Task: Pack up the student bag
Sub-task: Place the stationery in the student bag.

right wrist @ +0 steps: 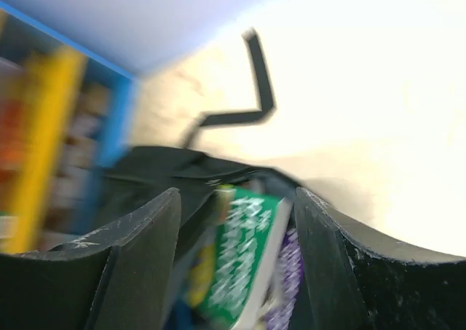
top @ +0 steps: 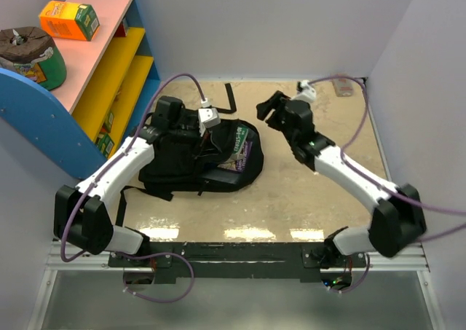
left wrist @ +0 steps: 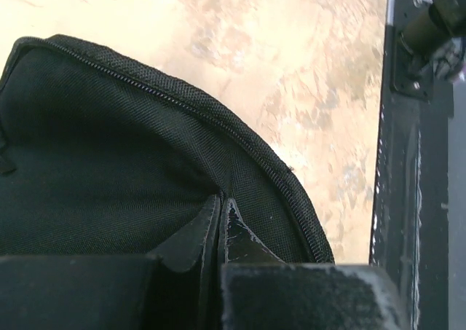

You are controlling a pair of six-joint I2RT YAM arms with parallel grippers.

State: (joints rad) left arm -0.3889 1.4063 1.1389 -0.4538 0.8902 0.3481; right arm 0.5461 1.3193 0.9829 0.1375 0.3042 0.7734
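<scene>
The student bag, a floppy black backpack, lies left of the table's middle with its mouth facing right. A green book and a purple book show inside that mouth. My left gripper is shut on a pinch of the bag's fabric near its zip edge, the fingertips pressed together. My right gripper hangs open just right of the bag, holding nothing. In the right wrist view the green book and the purple book appear beyond the spread fingers.
A blue shelf unit with yellow shelves stands at the left, an orange box and a dark round pack on top. A black strap trails behind the bag. A small object lies in the far right corner. White walls enclose the table.
</scene>
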